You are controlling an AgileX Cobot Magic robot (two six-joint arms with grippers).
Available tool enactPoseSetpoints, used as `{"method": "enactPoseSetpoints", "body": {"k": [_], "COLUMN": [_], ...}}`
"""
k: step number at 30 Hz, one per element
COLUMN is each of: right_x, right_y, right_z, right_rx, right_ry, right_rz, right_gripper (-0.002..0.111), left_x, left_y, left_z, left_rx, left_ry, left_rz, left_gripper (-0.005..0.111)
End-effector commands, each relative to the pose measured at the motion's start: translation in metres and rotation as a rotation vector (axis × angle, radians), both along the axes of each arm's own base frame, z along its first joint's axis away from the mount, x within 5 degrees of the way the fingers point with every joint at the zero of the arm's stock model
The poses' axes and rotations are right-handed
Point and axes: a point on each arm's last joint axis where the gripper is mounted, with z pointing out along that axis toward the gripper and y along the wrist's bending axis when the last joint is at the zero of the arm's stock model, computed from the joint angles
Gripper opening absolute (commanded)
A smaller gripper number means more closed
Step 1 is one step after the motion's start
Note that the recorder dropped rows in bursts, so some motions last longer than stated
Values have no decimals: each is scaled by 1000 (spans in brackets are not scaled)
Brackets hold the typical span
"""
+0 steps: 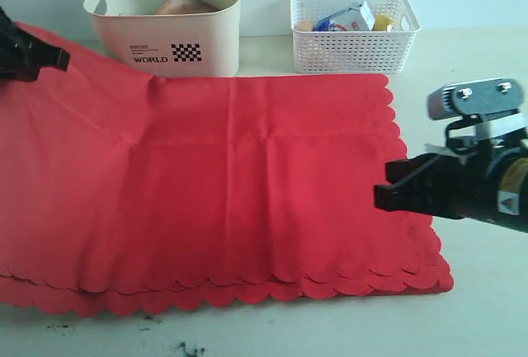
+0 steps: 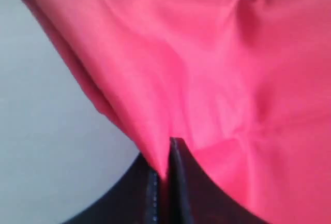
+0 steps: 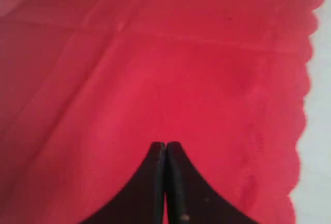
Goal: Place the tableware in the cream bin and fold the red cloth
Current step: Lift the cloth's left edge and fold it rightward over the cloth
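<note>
**Fig.** Folding stage, read from left to right.

**Left hand** (image 1: 45, 58): raised at the far left corner. The left wrist view shows its jaws pressed together with a ridge of the red cloth (image 1: 247, 184) running into the slit between them, so it grips fabric. Risk: only a thin fold is pinched. A quick pull could slide it free and drop the corner in a heap.

**Red cloth:** spread over most of the tabletop (image 1: 483, 299). Two scalloped hems are stacked along its near edge, which suggests it is already doubled once. Risk: with one corner lifted and nothing holding the other side, the layers may shear, leaving the hems offset and the next fold crooked.

**Cream bin** (image 1: 210, 39): stands at the cloth's far edge, apparently touching it, with a brown plate (image 1: 183, 6) showing inside. No tableware is visible on the cloth. Risk: dragging the fabric may tug or nudge the bin.

**White basket** (image 1: 355, 50): beside the bin and right at the cloth's far edge, holding a carton (image 1: 346, 19) and food. It may be disturbed too.

**Right hand** (image 1: 386, 192): hovers over the cloth near its right edge, jaws fully together and holding nothing. Risk: lowered like this it would only press and wrinkle the fabric, so the jaws must part before any grasp of the right edge.
</note>
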Motion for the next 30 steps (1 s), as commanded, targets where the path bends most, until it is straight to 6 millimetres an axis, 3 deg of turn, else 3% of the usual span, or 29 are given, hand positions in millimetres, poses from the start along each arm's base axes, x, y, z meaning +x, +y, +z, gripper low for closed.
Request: {"method": "enactPoseSetpoints", "body": {"k": [1, 6, 10, 12, 15, 22, 30], "right_x": [17, 24, 25, 25, 23, 4, -37], "right_y": [13, 16, 18, 18, 18, -6, -32], "right_z": [-29, -52, -50, -44, -25, 30, 106], "right_rx": [-14, -31, -12, -8, -32, -187, -122], "right_ry": [88, 164, 150, 123, 69, -20, -276], "right_rz": [36, 29, 30, 43, 88, 19, -102], "right_gripper": [0, 0, 0, 0, 0, 0, 0], "left_x": [-15, -31, -35, -33, -29, -17, -1], "left_y": [-54, -115, -160, -176, -200, -256, -305], "left_z": [36, 67, 80, 77, 73, 61, 43], "left_rx": [-43, -83, -141, -144, -126, -112, -174], "left_ry": [-14, -55, -76, -52, 1, 36, 36], "left_rz": [-131, -281, -344, -357, -381, -448, -483], "left_gripper": [2, 2, 2, 3, 8, 35, 38]}}
